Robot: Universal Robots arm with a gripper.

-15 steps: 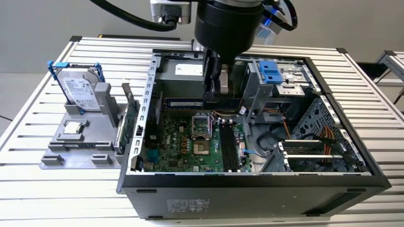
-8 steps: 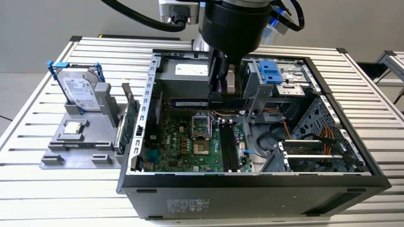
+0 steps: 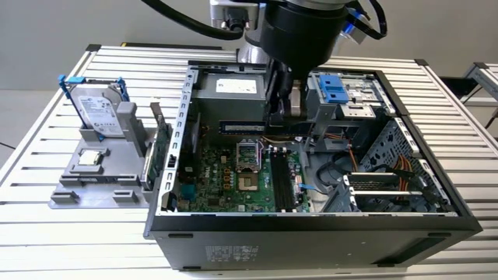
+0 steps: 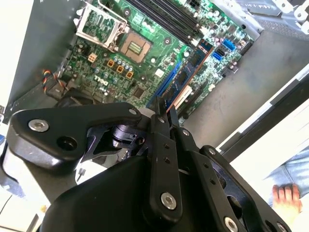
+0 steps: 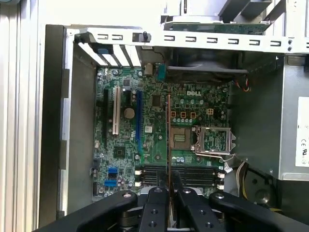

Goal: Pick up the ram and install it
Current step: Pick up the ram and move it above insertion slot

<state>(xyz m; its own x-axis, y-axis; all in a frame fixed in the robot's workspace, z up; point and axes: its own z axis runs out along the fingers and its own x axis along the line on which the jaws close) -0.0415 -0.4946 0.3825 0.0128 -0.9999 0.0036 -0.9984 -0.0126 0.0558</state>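
The ram (image 3: 239, 126) is a long dark stick with a pale label. It hangs level above the motherboard (image 3: 233, 175) inside the open computer case (image 3: 311, 233). My gripper (image 3: 281, 119) is shut on the middle of it, below the black wrist. In the first wrist view the ram (image 5: 168, 135) is edge-on, a thin line running out from my gripper (image 5: 169, 182) over the board. In the second wrist view the ram (image 4: 186, 77) reaches away from the gripper (image 4: 163, 110). The black memory slots (image 3: 281, 186) lie below, beside the empty processor socket (image 3: 246, 156).
A grey fixture (image 3: 70, 195) at the exterior view's left holds a hard drive (image 3: 101, 114), a small silver processor chip (image 3: 92, 156) and an upright green card (image 3: 161, 146). The case walls, power supply (image 3: 233, 87) and blue drive bay (image 3: 336, 87) surround the gripper. A hand (image 4: 285, 199) rests outside the case.
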